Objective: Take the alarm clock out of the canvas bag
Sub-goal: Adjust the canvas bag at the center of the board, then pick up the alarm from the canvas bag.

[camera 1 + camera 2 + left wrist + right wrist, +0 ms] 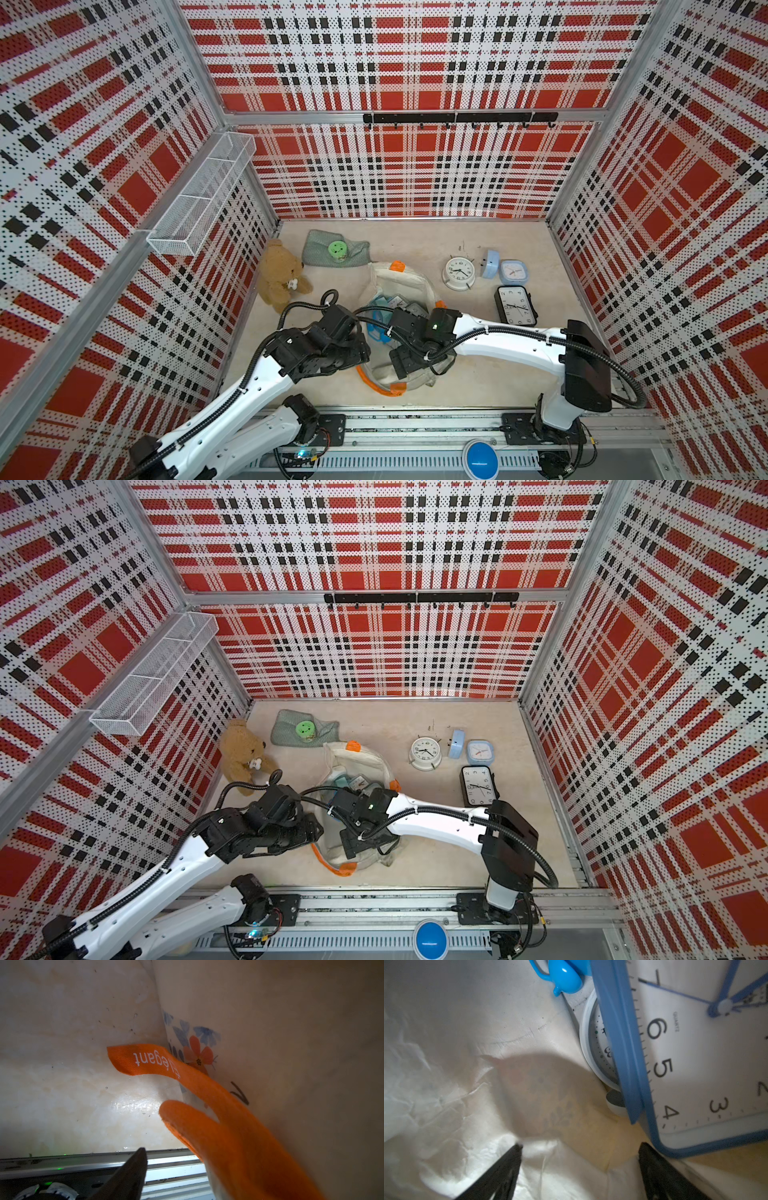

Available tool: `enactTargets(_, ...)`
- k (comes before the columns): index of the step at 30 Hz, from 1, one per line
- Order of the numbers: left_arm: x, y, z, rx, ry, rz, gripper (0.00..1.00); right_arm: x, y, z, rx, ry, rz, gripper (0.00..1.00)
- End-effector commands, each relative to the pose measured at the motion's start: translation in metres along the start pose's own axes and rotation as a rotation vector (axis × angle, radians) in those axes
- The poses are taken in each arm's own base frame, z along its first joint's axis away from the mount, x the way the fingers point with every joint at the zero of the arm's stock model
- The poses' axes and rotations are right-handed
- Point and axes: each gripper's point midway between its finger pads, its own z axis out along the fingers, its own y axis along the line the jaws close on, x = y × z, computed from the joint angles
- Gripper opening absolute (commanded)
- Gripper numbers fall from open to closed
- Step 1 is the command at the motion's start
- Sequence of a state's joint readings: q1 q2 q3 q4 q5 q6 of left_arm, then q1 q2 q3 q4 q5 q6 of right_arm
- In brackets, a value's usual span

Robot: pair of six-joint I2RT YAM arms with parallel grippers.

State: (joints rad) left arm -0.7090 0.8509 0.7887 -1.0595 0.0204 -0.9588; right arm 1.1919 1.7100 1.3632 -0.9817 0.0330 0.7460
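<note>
Arms (498, 343) bent over canvas bag (409, 278), right gripper (580, 1147) inside, jaws apart, left gripper (360, 352) alongside, state unclear.

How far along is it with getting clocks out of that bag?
Already out on the table: a white round alarm clock, a black rectangular clock, a blue square clock and a pale blue clock. In hand: the right gripper is inside the canvas bag, jaws open, gripping nothing, beside a blue-framed clock. Remaining: grasp it and lift it out; a white-rimmed round clock sits behind it too.
</note>
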Motion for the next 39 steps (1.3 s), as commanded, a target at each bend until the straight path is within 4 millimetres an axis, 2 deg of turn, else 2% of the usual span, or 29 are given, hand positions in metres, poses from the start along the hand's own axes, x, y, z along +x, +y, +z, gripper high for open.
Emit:
enactTargets(1,-0.004,0.004,0.003,-0.012,-0.038,-0.047,0.65,-0.001,-0.015,-0.003,0.092,0.011,-0.031,0.97)
enactTargets(6,-0.001,0.008,0.009,-0.019,-0.029,-0.054,0.55,-0.042,-0.013,-0.025,0.090,-0.076,-0.074,0.98)
enactTargets(11,0.002,0.010,0.014,-0.017,-0.020,-0.061,0.53,-0.101,-0.007,-0.037,0.059,-0.167,-0.082,0.96)
enactTargets(14,0.005,0.012,0.016,-0.010,-0.021,-0.072,0.54,-0.131,0.003,-0.030,0.039,-0.214,-0.100,0.93)
enactTargets(17,0.005,0.013,0.015,0.006,-0.028,-0.077,0.55,-0.149,0.009,-0.017,0.033,-0.224,-0.108,0.88)
enactTargets(25,0.004,0.011,0.014,0.020,-0.030,-0.070,0.56,-0.177,0.014,0.012,0.027,-0.268,-0.083,0.72)
enactTargets(31,0.003,0.009,0.013,0.026,-0.030,-0.066,0.56,-0.177,0.010,0.035,0.051,-0.242,-0.076,0.58)
enactTargets(39,0.001,0.006,0.010,0.034,-0.039,-0.067,0.57,-0.175,0.004,0.043,0.078,-0.230,-0.075,0.47)
